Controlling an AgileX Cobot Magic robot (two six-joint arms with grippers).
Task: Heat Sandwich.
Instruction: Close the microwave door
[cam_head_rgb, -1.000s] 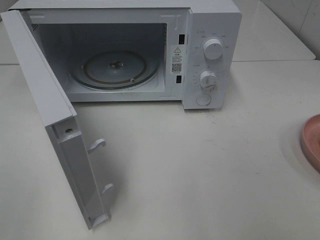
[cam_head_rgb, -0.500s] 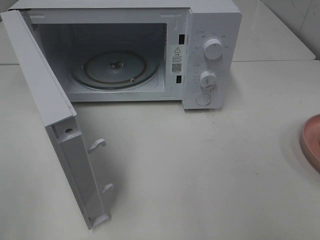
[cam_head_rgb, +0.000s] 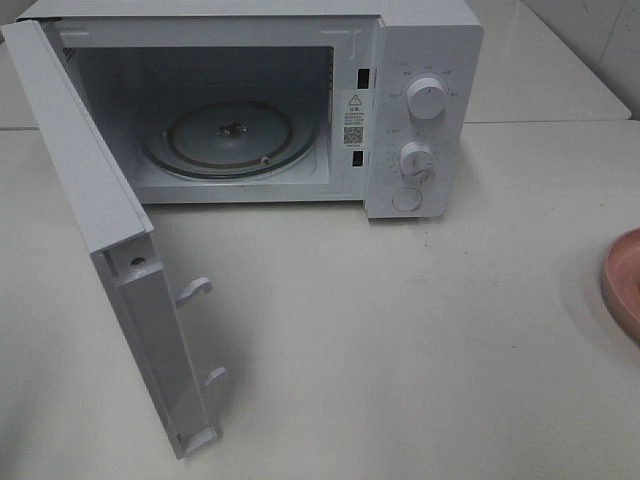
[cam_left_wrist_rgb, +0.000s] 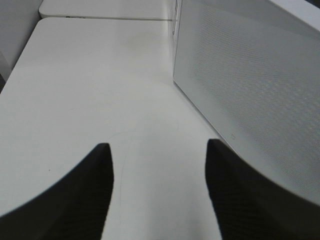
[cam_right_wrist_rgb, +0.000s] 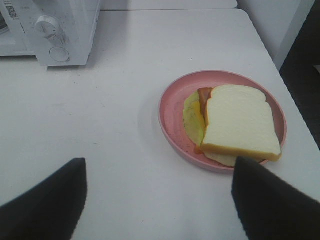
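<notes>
The sandwich (cam_right_wrist_rgb: 240, 122), white bread with yellow-green filling, lies on a round pink plate (cam_right_wrist_rgb: 172, 107) in the right wrist view. My right gripper (cam_right_wrist_rgb: 160, 165) is open and empty, hovering short of the plate, apart from it. The white microwave (cam_head_rgb: 420, 110) stands at the back with its door (cam_head_rgb: 110, 230) swung wide open to the left and a bare glass turntable (cam_head_rgb: 230, 135) inside. My left gripper (cam_left_wrist_rgb: 157, 145) is open and empty above the bare table, beside the door's outer face (cam_left_wrist_rgb: 250, 85). Neither gripper shows in the exterior high view.
Only the pink plate's edge (cam_head_rgb: 625, 285) shows at the far right of the exterior high view. The microwave's knobs (cam_head_rgb: 427, 98) face front. The table's right edge (cam_right_wrist_rgb: 295, 110) runs close past the plate. The white tabletop (cam_head_rgb: 400, 330) lies in front of the microwave.
</notes>
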